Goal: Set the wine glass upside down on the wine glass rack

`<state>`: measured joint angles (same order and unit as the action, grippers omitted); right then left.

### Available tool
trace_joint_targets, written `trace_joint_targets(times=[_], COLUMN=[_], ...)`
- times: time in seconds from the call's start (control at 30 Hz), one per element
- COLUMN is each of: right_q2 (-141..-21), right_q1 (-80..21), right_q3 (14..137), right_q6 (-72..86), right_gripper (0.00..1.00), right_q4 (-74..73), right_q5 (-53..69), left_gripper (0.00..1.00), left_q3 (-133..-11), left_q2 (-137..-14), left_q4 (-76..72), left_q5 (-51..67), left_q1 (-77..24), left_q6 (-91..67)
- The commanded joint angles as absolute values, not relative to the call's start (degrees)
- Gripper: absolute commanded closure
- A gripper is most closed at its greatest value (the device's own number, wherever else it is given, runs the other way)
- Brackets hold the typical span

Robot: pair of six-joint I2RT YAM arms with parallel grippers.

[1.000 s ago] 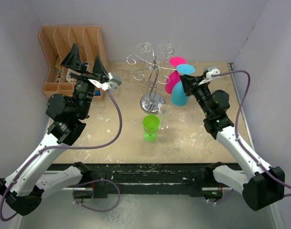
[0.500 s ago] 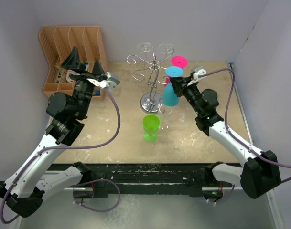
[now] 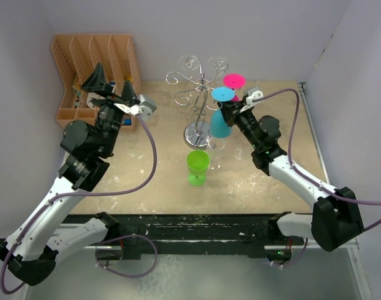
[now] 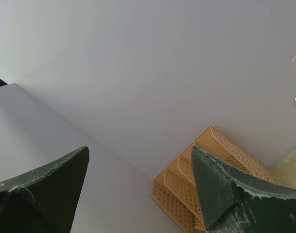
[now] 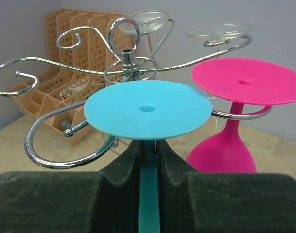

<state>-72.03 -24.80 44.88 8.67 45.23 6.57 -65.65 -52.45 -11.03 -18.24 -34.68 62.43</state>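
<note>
My right gripper [image 3: 235, 110] [image 5: 148, 145] is shut on the stem of a blue wine glass [image 3: 220, 122] [image 5: 148, 109] held upside down, its flat foot up. The glass sits right beside the chrome wine glass rack [image 3: 199, 94] [image 5: 126, 60], just over a curled arm [image 5: 60, 145]. A pink wine glass [image 3: 234, 81] [image 5: 235, 107] hangs upside down on the rack. Clear glasses [image 5: 147, 22] hang at the rack's far side. A green wine glass [image 3: 197, 167] stands upright on the table in front of the rack. My left gripper [image 3: 112, 81] [image 4: 138, 160] is open and empty, raised near the orange organiser.
An orange slotted file organiser [image 3: 93, 69] [image 4: 196, 189] [image 5: 70, 97] stands at the back left. The rack's round shiny base [image 3: 199, 133] rests mid-table. Grey walls close in the back and sides.
My right gripper has carried the blue glass leftwards from beside the pink glass to the rack's arm. The left arm has barely moved.
</note>
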Motion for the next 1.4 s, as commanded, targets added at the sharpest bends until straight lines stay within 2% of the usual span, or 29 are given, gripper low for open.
trace_joint_targets(times=[0.0, 0.47, 1.0, 1.37], right_q2=[-72.42, -74.17, -76.16, -77.98], right_q1=[-25.28, -25.75, -25.75, -25.75], right_q3=[47.30, 44.06, 43.83, 41.62], right_q6=[7.46, 6.51, 4.46, 5.43], right_gripper=[1.00, 1.00, 1.00, 1.00], right_q4=[51.77, 61.88, 58.67, 65.50], right_q5=[8.98, 13.40, 18.11, 21.43], left_gripper=[0.12, 0.12, 0.12, 0.12], left_q3=[-65.41, -63.43, -63.01, -63.23], left_q2=[-50.75, -49.18, -48.57, -48.52], left_q4=[-11.72, -11.16, -10.29, -9.16], left_q5=[-18.11, -18.03, -17.84, -17.75], left_q1=[-34.01, -33.94, -33.80, -33.13], left_q6=[60.82, 61.00, 60.56, 59.80])
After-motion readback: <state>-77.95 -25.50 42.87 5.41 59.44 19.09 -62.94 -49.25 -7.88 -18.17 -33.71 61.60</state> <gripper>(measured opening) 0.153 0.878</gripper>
